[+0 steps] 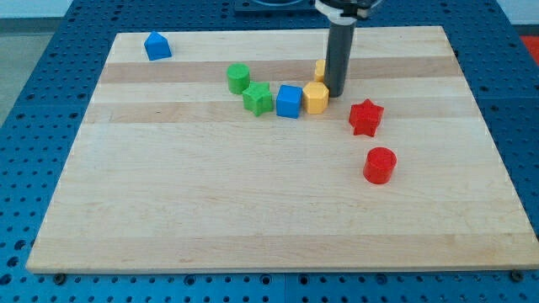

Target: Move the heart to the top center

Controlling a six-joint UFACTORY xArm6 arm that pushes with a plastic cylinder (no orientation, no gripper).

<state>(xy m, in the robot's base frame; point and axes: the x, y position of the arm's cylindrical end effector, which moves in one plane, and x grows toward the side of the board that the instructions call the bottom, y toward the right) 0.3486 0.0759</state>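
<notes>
Camera view, upper centre: my tip [335, 93] (no fingers to report) risks nudging the yellow block [315, 98], not the half-hidden heart [320, 69].

A single camera looks down at an angle from the 6 o'clock side toward 12 o'clock, near enough that the wooden surface [253, 219] nearly fills the view.

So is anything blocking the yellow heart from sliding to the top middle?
Nothing visible does. The yellow heart, half hidden behind my rod, has bare board above it. My tip sits just below-right, beside the yellow hexagon.
</notes>
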